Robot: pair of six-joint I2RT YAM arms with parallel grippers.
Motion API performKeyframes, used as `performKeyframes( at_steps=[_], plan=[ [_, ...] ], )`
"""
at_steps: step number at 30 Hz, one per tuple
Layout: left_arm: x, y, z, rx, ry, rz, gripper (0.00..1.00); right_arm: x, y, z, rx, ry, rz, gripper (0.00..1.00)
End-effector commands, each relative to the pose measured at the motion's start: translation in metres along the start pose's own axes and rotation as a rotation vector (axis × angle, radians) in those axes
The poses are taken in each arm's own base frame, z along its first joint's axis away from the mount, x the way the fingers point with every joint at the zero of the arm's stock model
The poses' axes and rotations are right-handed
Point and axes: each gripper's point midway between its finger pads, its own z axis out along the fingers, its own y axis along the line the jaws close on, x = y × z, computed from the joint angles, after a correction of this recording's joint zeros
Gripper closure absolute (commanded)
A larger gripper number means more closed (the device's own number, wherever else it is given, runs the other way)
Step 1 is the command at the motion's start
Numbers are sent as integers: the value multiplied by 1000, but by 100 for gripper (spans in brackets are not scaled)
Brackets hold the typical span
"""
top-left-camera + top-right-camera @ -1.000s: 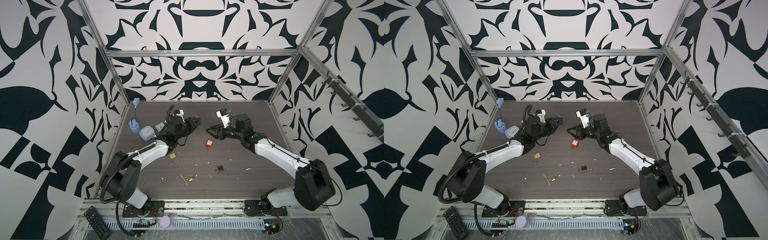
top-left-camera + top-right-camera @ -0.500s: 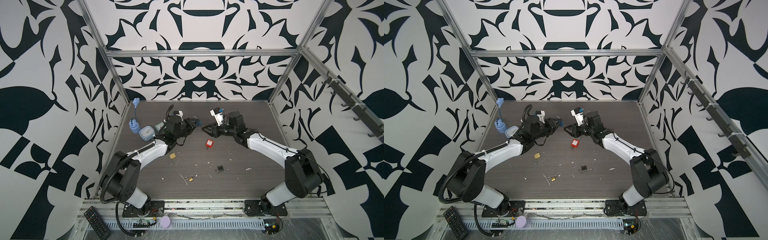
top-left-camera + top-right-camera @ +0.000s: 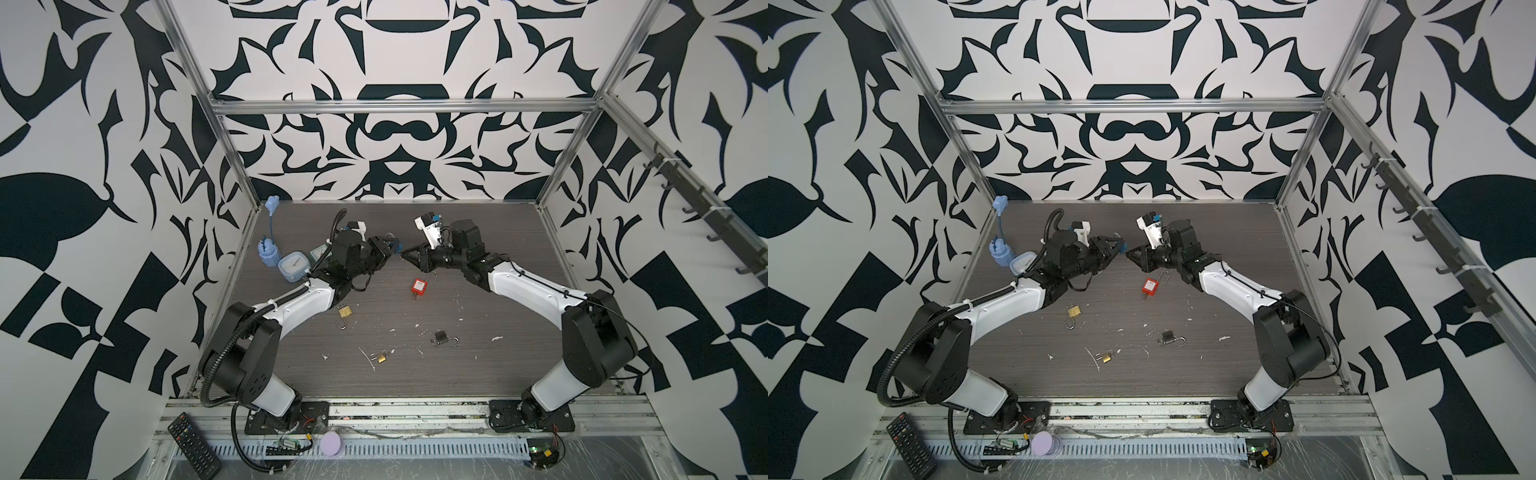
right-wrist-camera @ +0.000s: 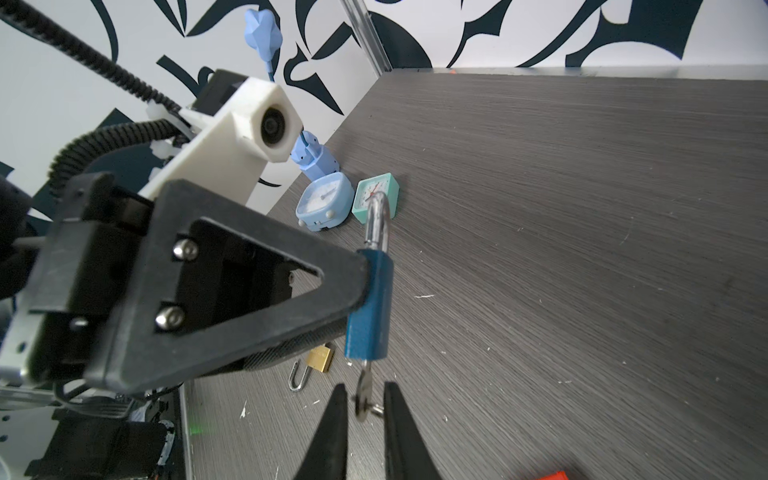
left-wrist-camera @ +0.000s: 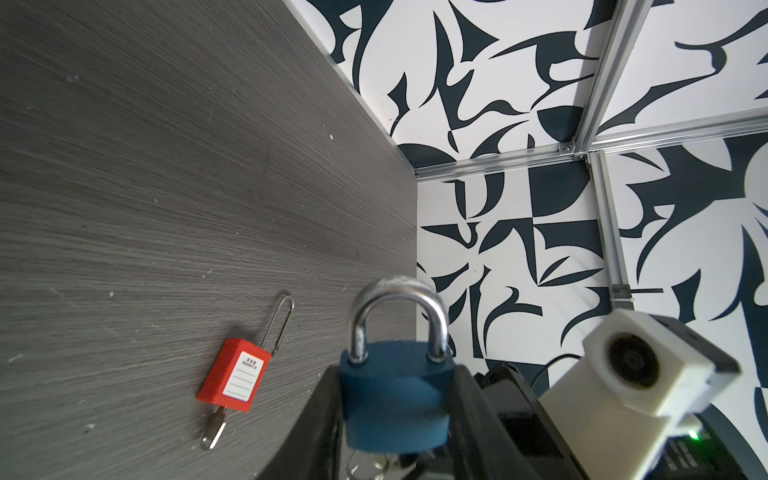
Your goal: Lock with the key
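A blue padlock (image 5: 395, 399) is held off the table, with my left gripper (image 5: 395, 374) shut on its body. Both legs of its steel shackle (image 5: 397, 307) sit in the body. A key (image 4: 362, 399) sticks out of the lock's underside (image 4: 370, 307). My right gripper (image 4: 364, 395) has its two fingers on either side of the key's head, with a thin sliver of table showing on each side. In both top views the grippers (image 3: 388, 249) (image 3: 405, 255) meet tip to tip at the back middle of the table, and the lock shows only as a blue speck (image 3: 1123, 250).
A red padlock (image 3: 419, 286) with its own key lies just below the right gripper. A brass padlock (image 3: 344, 311), a smaller brass one (image 3: 381, 356) and a black one (image 3: 441, 336) lie open nearer the front. Two small clocks (image 4: 324, 205) (image 4: 375, 195) and a blue bottle (image 3: 268, 253) stand at the left wall.
My right arm has swung left toward the left gripper, and its jaws have narrowed around the key. The left arm has held still with the lock.
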Motion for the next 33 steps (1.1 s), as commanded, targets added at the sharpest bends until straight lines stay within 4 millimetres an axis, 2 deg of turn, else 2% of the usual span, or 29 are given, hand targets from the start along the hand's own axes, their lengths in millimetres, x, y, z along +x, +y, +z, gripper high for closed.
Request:
performKeyframes(
  at_steps=[1, 6, 10, 16, 20, 25, 30, 33],
  plan=[
    [-6, -19, -1, 45, -4, 0, 100, -20, 14, -3, -24, -40, -45, 86],
    [-6, -19, 0, 48, 3, 0, 100, -20, 16, -1, -28, -37, -47, 90],
    [-5, -19, 1, 47, 7, -1, 100, -20, 18, 1, -33, -34, -49, 99],
    [-10, -16, 1, 33, -9, -7, 100, -13, 20, 4, -38, -16, -43, 100],
    [-20, -12, -1, 12, -46, -18, 100, -6, 21, 4, -42, 2, -39, 100],
    [-46, -2, -6, -24, -128, -36, 100, 18, 23, 1, -53, 43, -20, 100],
    [-98, 9, -21, -42, -261, -97, 100, 52, 24, -11, -55, 89, 8, 100],
    [-119, 10, -29, -60, -302, -85, 100, 62, 25, -18, -53, 95, 19, 100]
  ],
)
